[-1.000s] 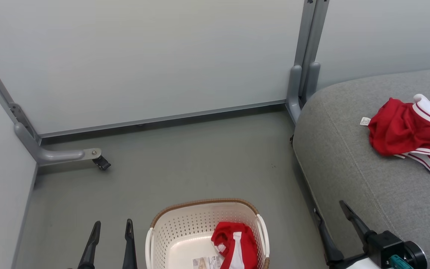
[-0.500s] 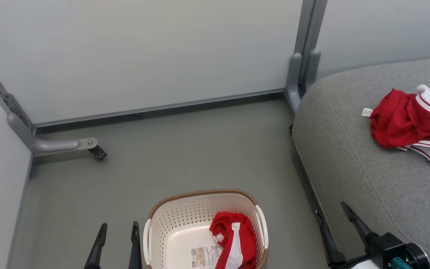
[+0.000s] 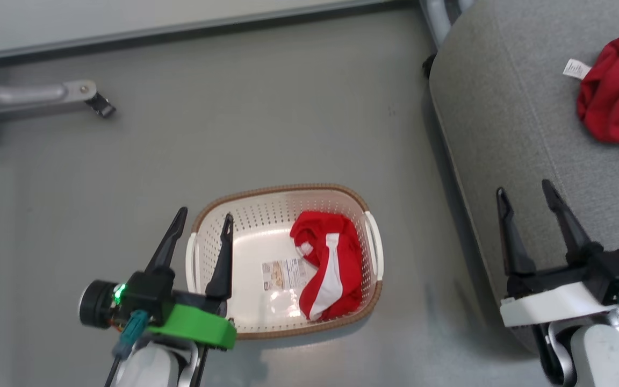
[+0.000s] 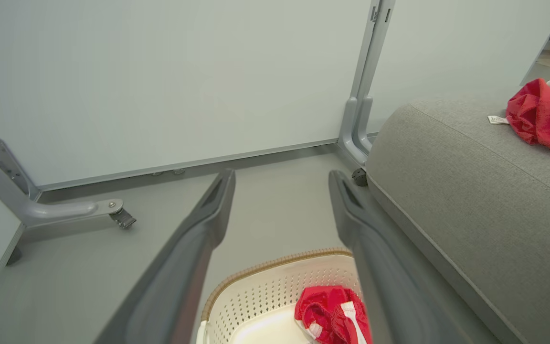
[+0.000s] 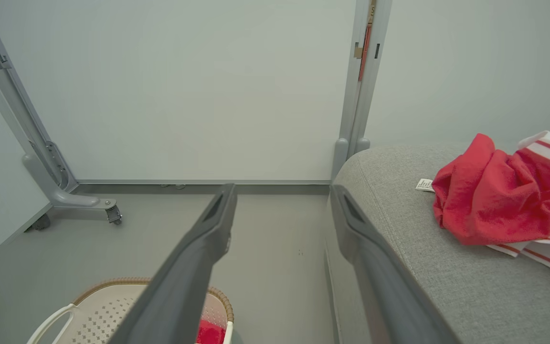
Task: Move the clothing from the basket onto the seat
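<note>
Clothing (image 3: 347, 269): one soft red piece with a white panel lies crumpled inside the basket (image 3: 282, 189), against its right wall. The basket is cream perforated plastic, a rounded rectangle with a brown woven-look rim and white side handles (image 3: 375, 244). A paper label (image 3: 282, 273) lies flat on its bottom, just left of the garment.

Left gripper (image 3: 205, 213): long dark fingers spread apart, holding nothing. One finger shows over the basket's left wall and the other outside it; contact cannot be told.

Right gripper (image 3: 523, 187): fingers likewise spread and empty, well to the right of the basket, over the near edge of the seat (image 3: 503, 118).

The seat, right of the basket and apart from it, is grey woven upholstery with a rounded corner and a stitched seam. A second red piece (image 3: 616, 94) lies bunched on it, far right of the basket, with a small white tag (image 3: 575, 68) at its left edge.

The basket stands on a smooth grey floor (image 3: 234, 123). Beyond the basket to the left is a grey metal caster foot (image 3: 46, 94). Behind stand pale matt wall panels (image 4: 160, 71) in grey frames.
</note>
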### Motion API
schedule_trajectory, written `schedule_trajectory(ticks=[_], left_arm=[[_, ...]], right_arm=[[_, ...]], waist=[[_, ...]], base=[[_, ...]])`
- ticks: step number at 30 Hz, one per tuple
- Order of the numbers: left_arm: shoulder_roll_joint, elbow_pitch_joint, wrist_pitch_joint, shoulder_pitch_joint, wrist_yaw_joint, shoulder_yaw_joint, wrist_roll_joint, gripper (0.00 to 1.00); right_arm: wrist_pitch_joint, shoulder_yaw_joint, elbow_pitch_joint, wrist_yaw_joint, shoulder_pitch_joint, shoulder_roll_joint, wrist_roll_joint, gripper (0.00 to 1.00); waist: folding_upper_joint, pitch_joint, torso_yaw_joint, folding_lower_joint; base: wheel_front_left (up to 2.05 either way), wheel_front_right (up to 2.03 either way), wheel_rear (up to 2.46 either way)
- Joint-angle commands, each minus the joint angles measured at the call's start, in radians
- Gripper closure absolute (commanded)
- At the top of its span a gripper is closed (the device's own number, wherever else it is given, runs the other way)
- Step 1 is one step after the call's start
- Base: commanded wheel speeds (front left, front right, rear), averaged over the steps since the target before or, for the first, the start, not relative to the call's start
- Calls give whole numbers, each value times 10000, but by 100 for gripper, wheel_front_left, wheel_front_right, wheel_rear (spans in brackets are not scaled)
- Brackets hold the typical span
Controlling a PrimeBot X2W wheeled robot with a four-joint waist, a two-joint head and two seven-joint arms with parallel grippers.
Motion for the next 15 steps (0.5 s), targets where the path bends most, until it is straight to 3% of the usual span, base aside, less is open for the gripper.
schedule_trajectory(ticks=[1, 4, 8, 15], left_arm=[[28, 334, -2, -721, -105, -185, 129, 0], [211, 1371, -2, -1953, -223, -830, 299, 0], [518, 3163, -5, -3880, -254, -2438, -137, 0], [728, 6072, 70, -6919, -253, -5828, -2159, 0]], right_arm=[[-2, -138, -134, -10, -384, -22, -65, 0], [-2, -311, -363, -10, -864, -20, -188, 0], [-2, -360, -629, -10, -1347, -21, -323, 0], [-2, -411, -1109, -10, -1884, -21, -314, 0]], waist=[[0, 2890, 121, 0], [0, 3766, 149, 0], [0, 4833, 95, 0], [0, 6358, -209, 0]], base=[[0, 0, 0], [0, 0, 0], [0, 0, 0], [0, 0, 0]])
